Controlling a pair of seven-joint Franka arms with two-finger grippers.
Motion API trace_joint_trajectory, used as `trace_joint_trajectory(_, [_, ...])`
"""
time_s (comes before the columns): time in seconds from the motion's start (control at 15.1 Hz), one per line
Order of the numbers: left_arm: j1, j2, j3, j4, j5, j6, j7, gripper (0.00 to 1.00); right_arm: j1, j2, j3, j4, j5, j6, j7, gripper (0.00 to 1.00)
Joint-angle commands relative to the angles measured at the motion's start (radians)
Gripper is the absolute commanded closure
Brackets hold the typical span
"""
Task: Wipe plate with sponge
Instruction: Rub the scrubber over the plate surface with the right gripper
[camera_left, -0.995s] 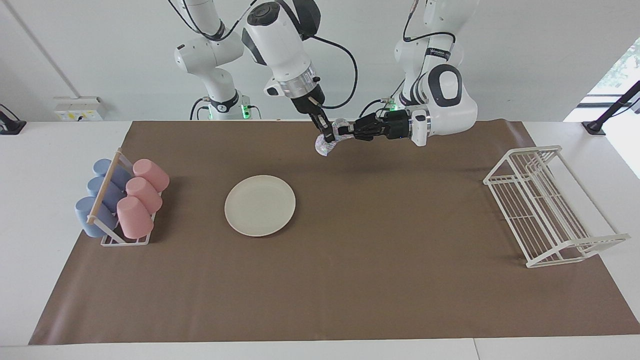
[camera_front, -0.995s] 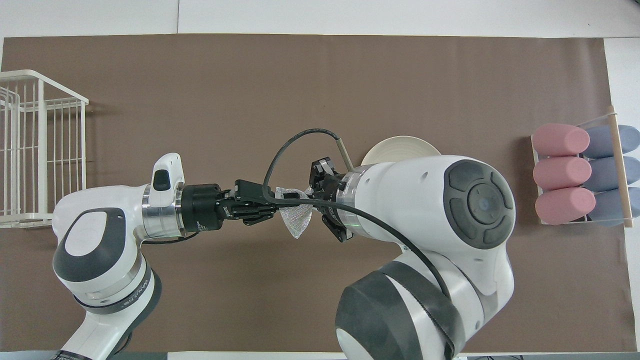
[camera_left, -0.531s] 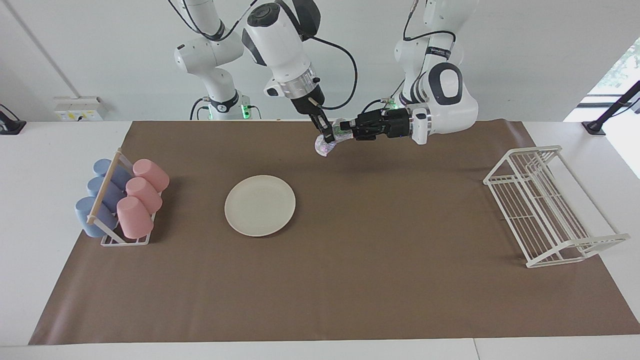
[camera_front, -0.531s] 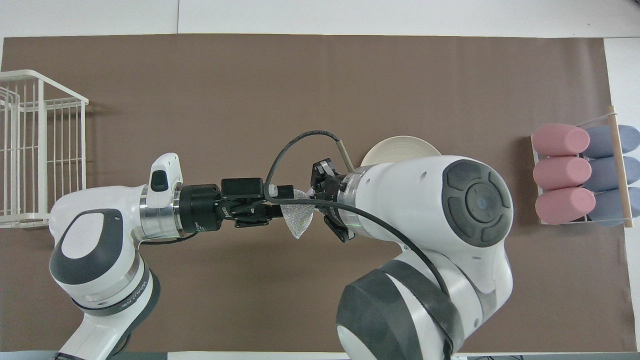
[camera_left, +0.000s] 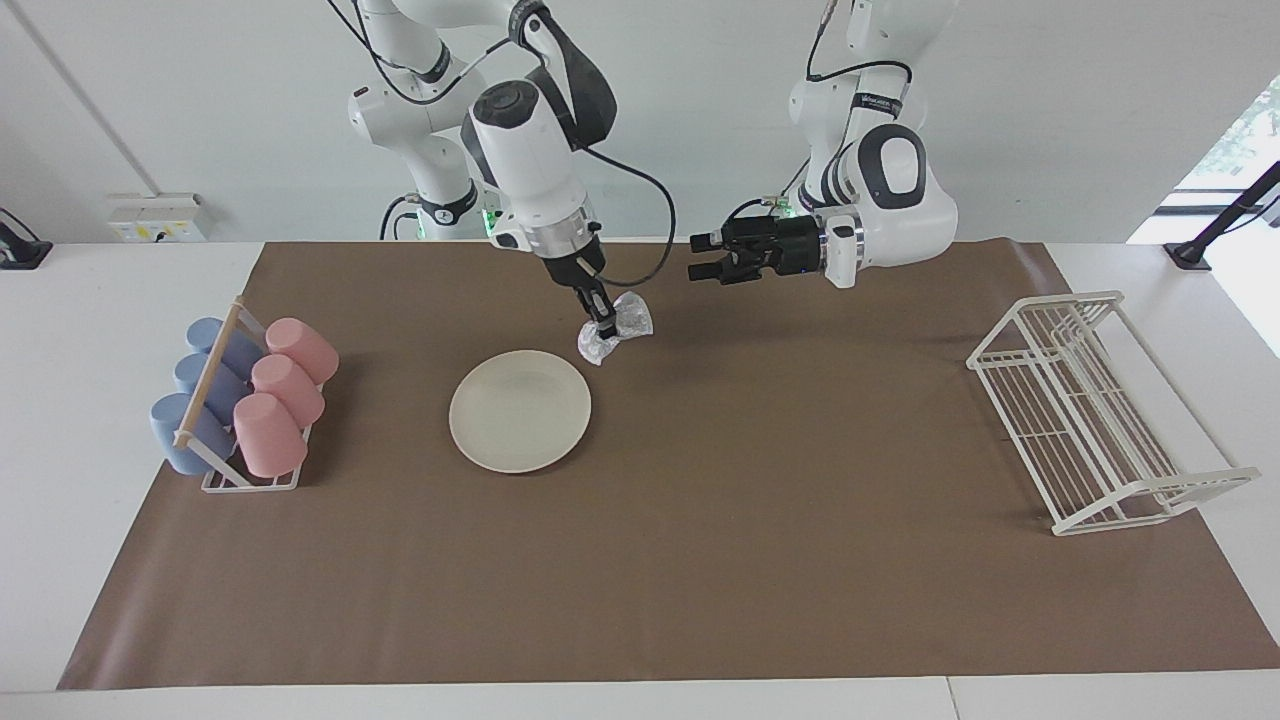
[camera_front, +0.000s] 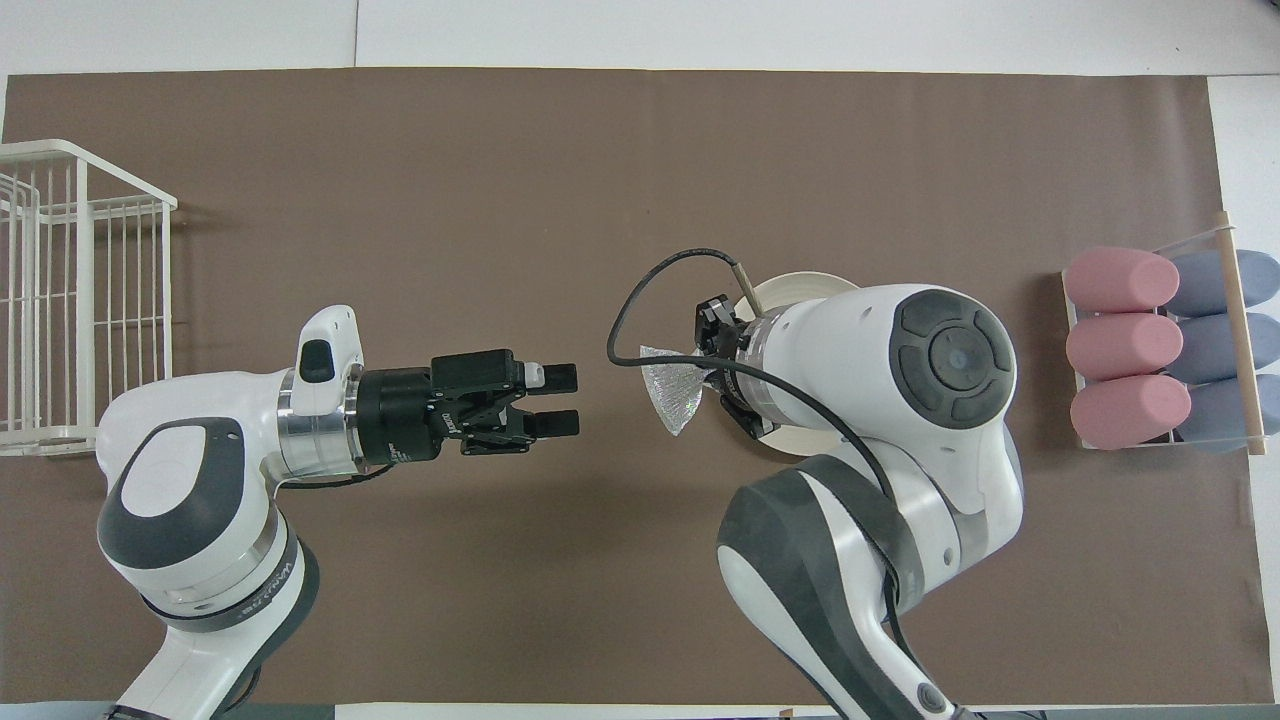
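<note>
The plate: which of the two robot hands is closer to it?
Right. The right gripper hangs by the plate's rim, holding the sponge. The left gripper waits open over bare mat, toward the left arm's end.

The right gripper (camera_left: 604, 331) points steeply down, fingertips pinched shut. The left gripper (camera_left: 697, 259) lies level in the air, its 2 fingers (camera_front: 562, 376) parted, empty.

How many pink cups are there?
3. The pink cups lie on their sides in one row in the rack at the right arm's end, beside the blue cups.
</note>
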Motion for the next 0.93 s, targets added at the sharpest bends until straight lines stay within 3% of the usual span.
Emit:
trace_joint_trajectory(0.0, [0.0, -0.037, 0.011, -0.029, 0.058, 0.047, -0.007, 0.0, -0.046, 0.062, 0.006, -0.019, -0.076, 0.083, -0.014, 1.0])
trace_joint_trajectory(0.27, [0.081, -0.047, 0.015, -0.02, 0.195, 0.047, -0.033, 0.0, -0.096, 0.065, 0.009, -0.146, -0.133, 0.225, -0.021, 1.0])
trace_joint_trajectory(0.86, [0.209, -0.064, 0.015, 0.105, 0.695, 0.05, -0.246, 0.0, -0.1, 0.11, 0.01, -0.214, -0.133, 0.241, -0.027, 1.0])
